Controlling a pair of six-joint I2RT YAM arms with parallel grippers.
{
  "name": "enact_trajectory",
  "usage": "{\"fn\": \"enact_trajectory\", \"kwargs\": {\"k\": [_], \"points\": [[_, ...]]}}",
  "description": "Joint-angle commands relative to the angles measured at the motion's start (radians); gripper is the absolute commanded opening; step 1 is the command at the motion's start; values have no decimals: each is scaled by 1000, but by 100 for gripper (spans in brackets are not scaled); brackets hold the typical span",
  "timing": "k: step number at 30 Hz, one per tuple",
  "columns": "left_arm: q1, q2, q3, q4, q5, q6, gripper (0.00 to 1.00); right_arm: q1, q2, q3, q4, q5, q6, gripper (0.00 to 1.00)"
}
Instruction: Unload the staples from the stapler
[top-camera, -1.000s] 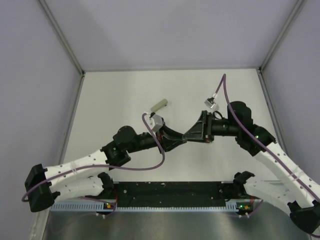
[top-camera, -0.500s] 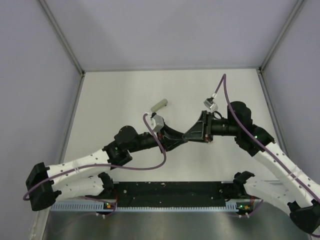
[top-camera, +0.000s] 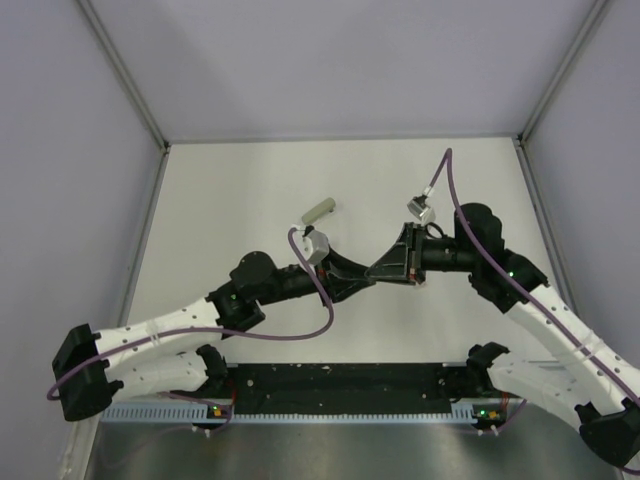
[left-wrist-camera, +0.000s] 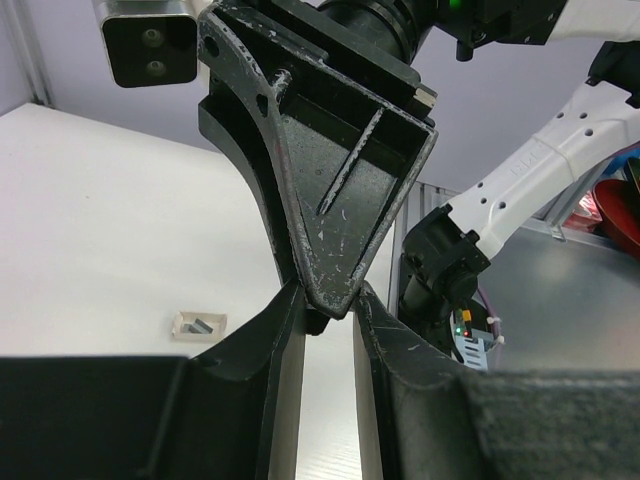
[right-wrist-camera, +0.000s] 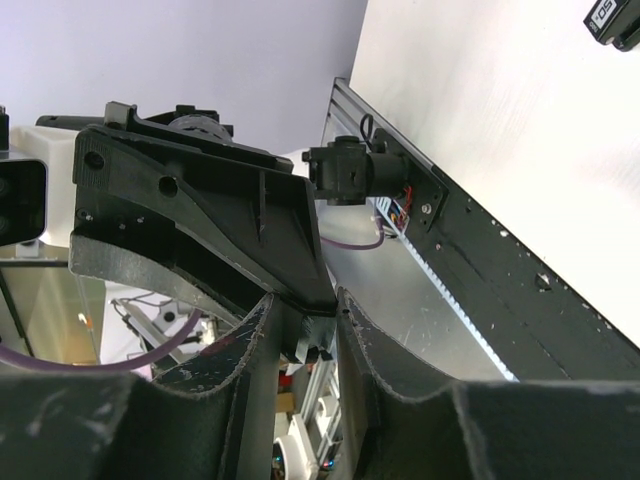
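Note:
My two grippers meet tip to tip above the middle of the table. The left gripper and the right gripper are both closed narrow on each other's fingertips. No stapler shows between the left fingers or between the right fingers. In the left wrist view my left gripper has the right gripper's tip wedged at its fingertips. In the right wrist view my right gripper has the left gripper's tip the same way. In the top view the grippers' tips touch.
A pale olive-grey short bar lies on the white table behind the left gripper. A small beige squarish piece lies on the table under the grippers. Grey walls close in the back and sides. A black rail runs along the near edge.
The left arm has crept a little to the right toward the right gripper. The right arm and the olive-grey bar have not moved.

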Motion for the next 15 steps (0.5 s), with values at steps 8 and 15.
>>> {"fn": "enact_trajectory", "kwargs": {"k": [8,15], "points": [[-5,-23,2,4,-24,26,43,9,-2,-5,53,-23,17,14],[-3,-31,-4,-5,-34,34,48,9,-2,-7,55,-15,20,10]]}}
